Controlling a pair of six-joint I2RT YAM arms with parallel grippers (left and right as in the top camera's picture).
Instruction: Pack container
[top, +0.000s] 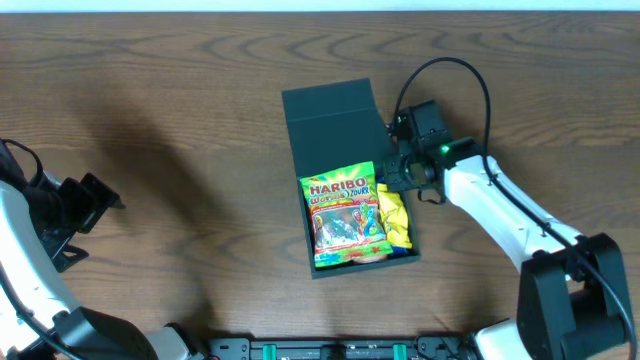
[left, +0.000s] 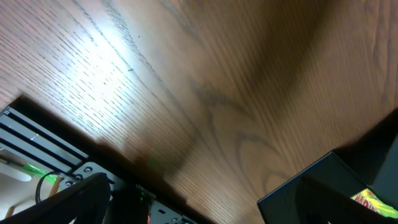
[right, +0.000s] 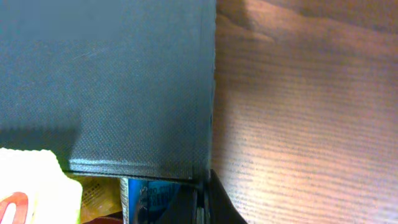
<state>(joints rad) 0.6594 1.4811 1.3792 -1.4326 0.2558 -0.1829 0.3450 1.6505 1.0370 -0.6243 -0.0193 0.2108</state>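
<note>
The container (top: 300, 135) is a dark teal box at the middle of the table, its flap lid (top: 330, 108) raised at the far side. A Haribo bag (top: 345, 213) and a yellow packet (top: 396, 222) lie inside it. My right gripper (top: 392, 172) sits at the box's right wall by the hinge. In the right wrist view that gripper (right: 202, 202) is shut, its fingers pinching the thin wall edge below the lid (right: 124, 81), with a blue packet (right: 149, 196) beside them. My left gripper (top: 95, 200) hovers open far to the left, holding nothing.
The wood table (top: 180, 100) stretches around the box. A black rail with green lights (top: 330, 350) runs along the near edge, also seen in the left wrist view as the rail (left: 37, 149). The container's corner (left: 298, 193) shows at that view's lower right.
</note>
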